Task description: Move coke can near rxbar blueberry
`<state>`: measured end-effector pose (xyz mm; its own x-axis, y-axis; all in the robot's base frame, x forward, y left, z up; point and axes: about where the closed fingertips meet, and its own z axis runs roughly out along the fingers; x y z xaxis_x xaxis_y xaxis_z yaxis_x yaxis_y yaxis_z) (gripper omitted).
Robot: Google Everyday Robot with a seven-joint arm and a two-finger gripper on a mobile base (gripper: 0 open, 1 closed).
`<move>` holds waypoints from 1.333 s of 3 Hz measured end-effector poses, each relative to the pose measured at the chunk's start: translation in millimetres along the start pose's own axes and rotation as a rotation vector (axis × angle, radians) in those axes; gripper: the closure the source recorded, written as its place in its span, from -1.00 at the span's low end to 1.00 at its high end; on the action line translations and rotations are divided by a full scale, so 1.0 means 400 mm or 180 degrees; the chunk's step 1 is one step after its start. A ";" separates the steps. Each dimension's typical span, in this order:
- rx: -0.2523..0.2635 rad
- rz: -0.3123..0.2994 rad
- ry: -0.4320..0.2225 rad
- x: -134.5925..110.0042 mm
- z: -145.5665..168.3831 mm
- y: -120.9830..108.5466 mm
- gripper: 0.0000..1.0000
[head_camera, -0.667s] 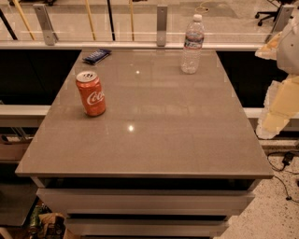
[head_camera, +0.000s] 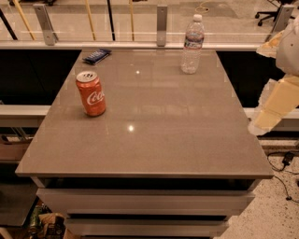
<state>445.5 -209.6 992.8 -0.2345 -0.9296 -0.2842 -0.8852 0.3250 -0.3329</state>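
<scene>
Office, swivel chair (head_camera: 267,13), glass railing (head_camera: 140,23), grey counter (head_camera: 154,144), pincer (head_camera: 267,117) at right edge

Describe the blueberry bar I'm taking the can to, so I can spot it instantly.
On the grey table, away from the gripper off its right edge, look to the far left corner, beyond the coke can: the rxbar blueberry lies flat there. It is the only dark blue, low thing; the can is red, the water bottle clear and tall.
</scene>
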 end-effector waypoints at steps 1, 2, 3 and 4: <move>0.0206 0.0349 -0.0387 -0.026 0.030 -0.029 -1.00; 0.0393 0.0551 -0.0845 -0.081 0.057 -0.075 -1.00; 0.0502 0.0594 -0.1324 -0.151 0.084 -0.112 -1.00; 0.0483 0.0521 -0.1797 -0.226 0.118 -0.140 -1.00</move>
<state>535.3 -135.6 994.6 -0.0764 -0.6433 -0.7618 -0.7787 0.5157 -0.3574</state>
